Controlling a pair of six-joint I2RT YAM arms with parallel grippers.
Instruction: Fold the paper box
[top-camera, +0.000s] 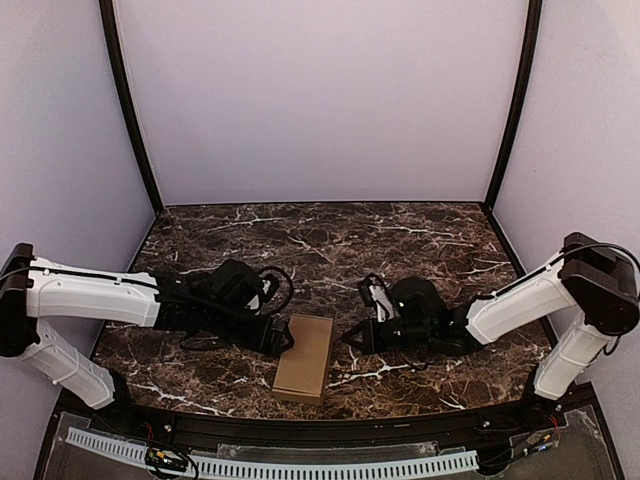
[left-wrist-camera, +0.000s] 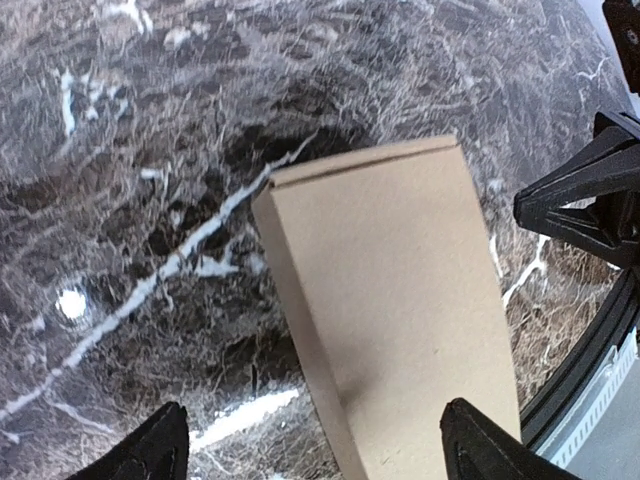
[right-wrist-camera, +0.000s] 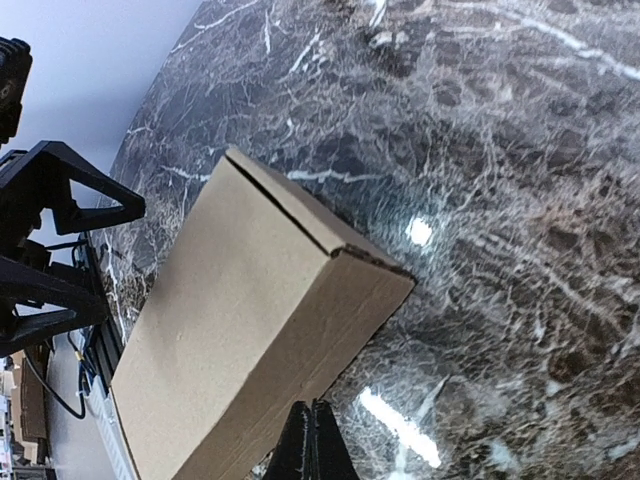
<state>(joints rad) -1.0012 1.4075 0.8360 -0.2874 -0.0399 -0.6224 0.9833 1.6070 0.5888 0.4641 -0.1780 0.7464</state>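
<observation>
- Left gripper (top-camera: 281, 336) was seen spread wide at the left side of the paper box (top-camera: 304, 358), with nothing clasped; in the wrist view the box was framed between its fingertips (left-wrist-camera: 160, 448).
- Right gripper (top-camera: 357, 338) was seen pinched fully shut and empty, its tip set just beside the box's right long edge; contact could not be judged.
- Folded closed, the box was found lying flat on the marble table (top-camera: 330, 240), near the front edge, between both grippers.

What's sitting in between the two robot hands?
The folded paper box lies on the table between the left gripper and the right gripper; the top view shows it best.
</observation>
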